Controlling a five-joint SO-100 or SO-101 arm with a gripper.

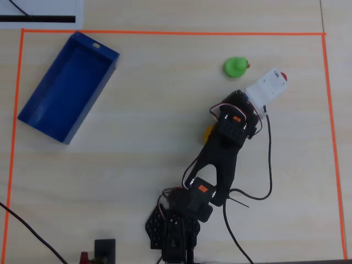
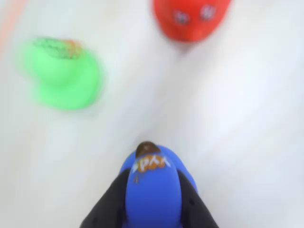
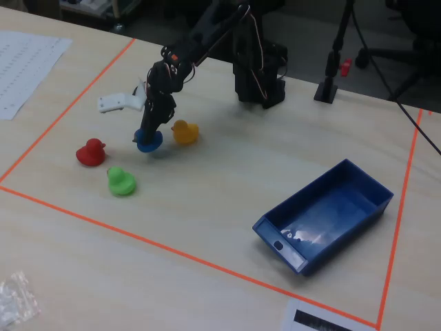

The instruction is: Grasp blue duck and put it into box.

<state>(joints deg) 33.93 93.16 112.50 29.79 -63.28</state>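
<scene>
The blue duck (image 2: 153, 199) sits between my gripper's (image 2: 153, 180) two black fingers in the wrist view, and the gripper is shut on it. In the fixed view the gripper (image 3: 149, 132) holds the blue duck (image 3: 148, 141) at or just above the table, between the yellow and red ducks. In the overhead view the arm and its white camera mount (image 1: 267, 88) hide the blue duck. The dark blue box (image 1: 94, 99) lies open at the upper left of the overhead view, far from the gripper. It also shows at the lower right of the fixed view (image 3: 348, 238).
A green duck (image 3: 121, 181) and a red duck (image 3: 90, 152) stand just ahead of the gripper, and both show in the wrist view, the green duck (image 2: 61, 76) and the red duck (image 2: 190, 16). A yellow duck (image 3: 185, 131) stands beside the gripper. Orange tape (image 1: 165, 32) frames the table area.
</scene>
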